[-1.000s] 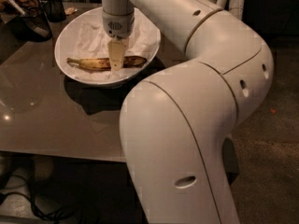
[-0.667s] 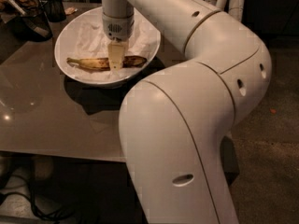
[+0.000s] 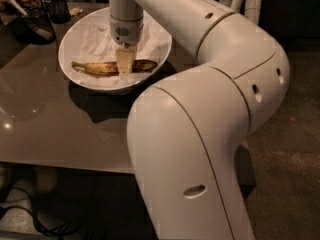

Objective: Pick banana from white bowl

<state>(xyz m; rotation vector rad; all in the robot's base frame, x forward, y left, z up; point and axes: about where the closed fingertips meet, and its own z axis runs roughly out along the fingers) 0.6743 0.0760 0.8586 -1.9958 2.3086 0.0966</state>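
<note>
The banana (image 3: 97,68) lies flat across the white bowl (image 3: 70,39), brown-spotted, its dark tip at the right. The bowl is lined with crumpled white paper and stands at the far left part of the table. My gripper (image 3: 124,66) comes straight down from the arm's wrist onto the banana's middle and covers that part of it. The banana still rests on the paper in the bowl. Whether the gripper holds it does not show.
Two dark mesh holders (image 3: 39,26) (image 3: 60,6) stand at the table's far left corner, close behind the bowl. The glossy brown table (image 3: 55,129) ends at a front edge near the bottom. My bulky white arm (image 3: 200,134) fills the right half. Cables (image 3: 45,226) lie on the floor.
</note>
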